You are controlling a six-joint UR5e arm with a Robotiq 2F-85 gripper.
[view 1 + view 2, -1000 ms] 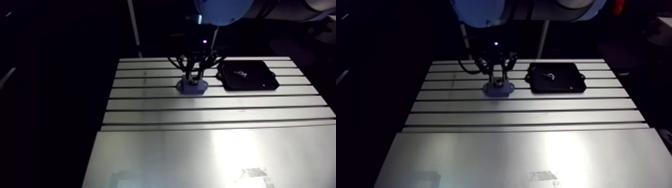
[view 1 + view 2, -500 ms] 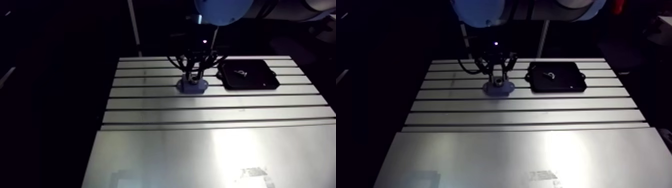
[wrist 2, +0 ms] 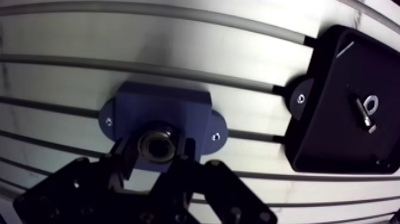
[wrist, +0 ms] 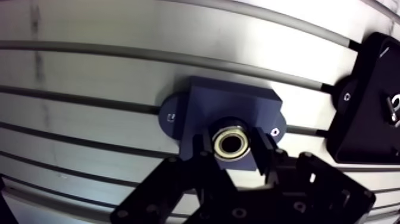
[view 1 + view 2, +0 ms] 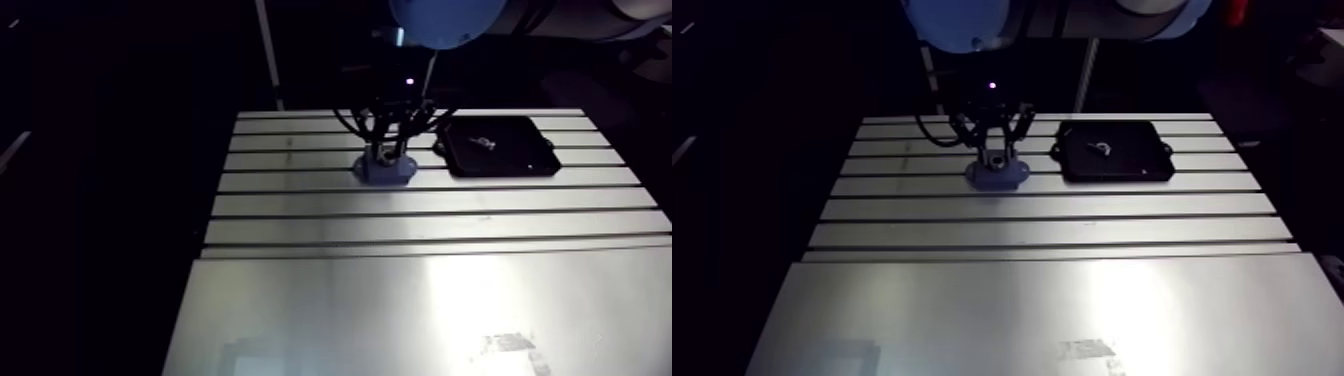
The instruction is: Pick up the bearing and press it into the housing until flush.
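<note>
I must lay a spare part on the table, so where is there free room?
The wide near half of the table, in front of the blue block, is bare. The far rows are crowded: the tool over the block, and the black tray beside it.

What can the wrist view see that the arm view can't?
Only the wrist view clearly shows the bearing, with its shiny ring and hole, gripped between the jaws at the blue housing. Only the arm view shows the robot's light-blue joint cap and the smooth front plate. Both show that housing, the black tray beside it, and the slotted table.
</note>
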